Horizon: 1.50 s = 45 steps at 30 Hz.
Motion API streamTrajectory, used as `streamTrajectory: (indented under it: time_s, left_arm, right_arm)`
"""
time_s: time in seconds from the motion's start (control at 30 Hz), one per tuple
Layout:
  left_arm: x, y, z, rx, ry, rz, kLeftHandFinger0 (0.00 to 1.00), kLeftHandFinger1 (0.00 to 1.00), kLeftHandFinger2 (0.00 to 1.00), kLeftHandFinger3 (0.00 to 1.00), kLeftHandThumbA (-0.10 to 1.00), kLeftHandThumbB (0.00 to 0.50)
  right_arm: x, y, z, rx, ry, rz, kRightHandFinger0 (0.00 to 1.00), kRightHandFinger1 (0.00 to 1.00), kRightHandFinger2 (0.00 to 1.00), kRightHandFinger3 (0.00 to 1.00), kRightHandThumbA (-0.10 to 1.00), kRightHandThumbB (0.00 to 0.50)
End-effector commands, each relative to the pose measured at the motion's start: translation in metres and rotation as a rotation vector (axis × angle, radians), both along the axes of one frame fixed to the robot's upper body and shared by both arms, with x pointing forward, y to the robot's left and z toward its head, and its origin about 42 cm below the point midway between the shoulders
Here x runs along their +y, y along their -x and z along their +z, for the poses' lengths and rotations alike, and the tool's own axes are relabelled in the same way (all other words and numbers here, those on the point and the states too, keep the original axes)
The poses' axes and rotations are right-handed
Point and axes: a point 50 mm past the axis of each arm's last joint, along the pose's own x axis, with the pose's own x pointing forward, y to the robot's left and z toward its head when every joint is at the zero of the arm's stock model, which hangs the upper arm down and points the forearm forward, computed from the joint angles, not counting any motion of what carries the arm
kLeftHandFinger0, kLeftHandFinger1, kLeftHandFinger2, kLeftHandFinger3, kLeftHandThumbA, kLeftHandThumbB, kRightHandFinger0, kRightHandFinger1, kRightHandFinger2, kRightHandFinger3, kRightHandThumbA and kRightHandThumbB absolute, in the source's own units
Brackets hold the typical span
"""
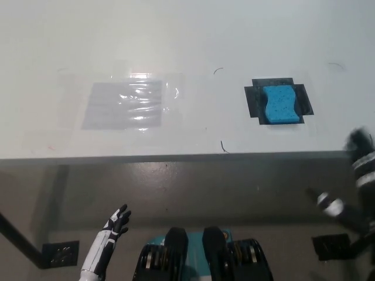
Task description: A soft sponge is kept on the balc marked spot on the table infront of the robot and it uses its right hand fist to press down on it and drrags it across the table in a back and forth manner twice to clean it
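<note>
Head view: left hand (117, 223) low, below table edge (176, 157), fingers apart, holding nothing. Right hand (362, 157) blurred at right edge; grip cannot be told. Farther: blue sponge (279, 105) on black marked spot (254, 99), bare tabletop leftward to clear plastic sheet (126, 104).

— Where's the left hand (117, 224)?
— Low at the lower left, white forearm angled up, fingers loosely spread, holding nothing.
— And the right hand (362, 161)?
— At the right edge, black and blurred; its fingers can't be made out.
</note>
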Motion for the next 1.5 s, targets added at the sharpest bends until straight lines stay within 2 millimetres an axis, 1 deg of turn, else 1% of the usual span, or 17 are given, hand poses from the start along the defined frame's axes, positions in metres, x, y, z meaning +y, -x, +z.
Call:
streamTrajectory:
  time_s: [0.0,0.07,0.1,0.13,0.17,0.2,0.23,0.4,0.5,0.63,0.73,0.93,1.1,1.2,1.27,1.3,1.47]
  left_arm:
    - [0.004,-0.01,0.013,-0.112,-0.015,-0.026,1.0,1.0,1.0,1.0,1.0,0.402]
    - [0.004,-0.01,0.012,-0.109,-0.011,-0.025,1.0,1.0,1.0,1.0,1.0,0.402]
    - [0.003,-0.009,0.011,-0.104,-0.004,-0.024,1.0,1.0,1.0,1.0,1.0,0.403]
    - [0.003,-0.009,0.011,-0.102,-0.002,-0.025,1.0,1.0,1.0,1.0,1.0,0.404]
    - [0.003,-0.009,0.01,-0.106,-0.001,-0.026,1.0,1.0,1.0,1.0,1.0,0.399]
    - [0.003,-0.009,0.01,-0.107,-0.001,-0.028,1.0,1.0,1.0,1.0,1.0,0.398]
    - [0.003,-0.009,0.01,-0.105,-0.003,-0.027,1.0,1.0,1.0,1.0,1.0,0.401]
    - [0.002,-0.011,0.014,-0.105,-0.006,-0.025,1.0,1.0,1.0,1.0,1.0,0.391]
    - [0.003,-0.01,0.014,-0.106,-0.008,-0.029,1.0,1.0,1.0,1.0,1.0,0.38]
    - [0.003,-0.011,0.013,-0.111,-0.009,-0.024,1.0,1.0,1.0,1.0,1.0,0.384]
    - [0.004,-0.012,0.014,-0.115,-0.005,-0.032,1.0,1.0,1.0,1.0,1.0,0.385]
    - [0.002,-0.008,0.011,-0.107,-0.007,-0.027,1.0,1.0,1.0,1.0,1.0,0.399]
    - [0.001,-0.004,0.008,-0.092,-0.004,-0.029,1.0,1.0,1.0,1.0,1.0,0.414]
    - [-0.001,-0.004,0.008,-0.099,-0.005,-0.028,1.0,1.0,1.0,1.0,1.0,0.41]
    - [-0.002,-0.005,0.009,-0.096,-0.007,-0.03,1.0,1.0,1.0,1.0,1.0,0.412]
    - [-0.003,-0.005,0.008,-0.094,-0.003,-0.032,1.0,1.0,1.0,1.0,1.0,0.414]
    - [-0.002,-0.001,0.006,-0.094,0.005,-0.038,1.0,1.0,1.0,1.0,1.0,0.401]
  right_arm:
    - [-0.019,0.002,0.15,-0.474,-0.088,0.026,1.0,1.0,1.0,1.0,1.0,0.38]
    - [-0.018,-0.009,0.18,-0.561,-0.111,0.069,1.0,1.0,1.0,0.98,1.0,0.311]
    - [-0.016,-0.015,0.197,-0.599,-0.131,0.103,1.0,0.88,0.73,0.69,1.0,0.297]
    - [-0.016,-0.016,0.201,-0.606,-0.135,0.106,1.0,0.8,0.66,0.61,1.0,0.289]
    - [-0.015,-0.021,0.214,-0.612,-0.138,0.133,0.8,0.57,0.42,0.36,1.0,0.246]
    - [-0.012,-0.025,0.225,-0.603,-0.152,0.167,0.38,0.25,0.14,0.08,1.0,0.196]
    - [-0.008,-0.029,0.237,-0.582,-0.161,0.21,0.04,0.03,0.01,0.0,1.0,0.194]
    - [0.017,-0.049,0.284,-0.528,-0.216,0.25,0.0,0.0,0.0,0.0,1.0,0.219]
    - [0.038,-0.077,0.301,-0.514,-0.187,0.266,0.0,0.0,0.0,0.0,1.0,0.176]
    - [0.055,-0.119,0.311,-0.416,-0.223,0.303,0.0,0.0,0.0,0.0,1.0,0.224]
    - [0.065,-0.159,0.312,-0.346,-0.246,0.274,0.0,0.0,0.0,0.0,1.0,0.148]
    - [0.083,-0.232,0.285,-0.154,-0.261,0.18,0.0,0.0,0.0,0.0,1.0,0.147]
    - [0.09,-0.276,0.236,0.058,-0.252,0.125,0.0,0.0,0.0,0.0,1.0,0.083]
    - [0.093,-0.289,0.21,0.146,-0.2,0.101,0.0,0.0,0.0,0.0,1.0,0.069]
    - [0.093,-0.296,0.183,0.224,-0.175,0.101,0.0,0.0,0.0,0.0,1.0,0.063]
    - [0.091,-0.299,0.162,0.307,-0.187,0.079,0.0,0.0,0.0,0.0,1.0,0.105]
    - [0.082,-0.299,0.102,0.462,-0.206,0.042,0.0,0.0,0.0,0.0,1.0,0.09]
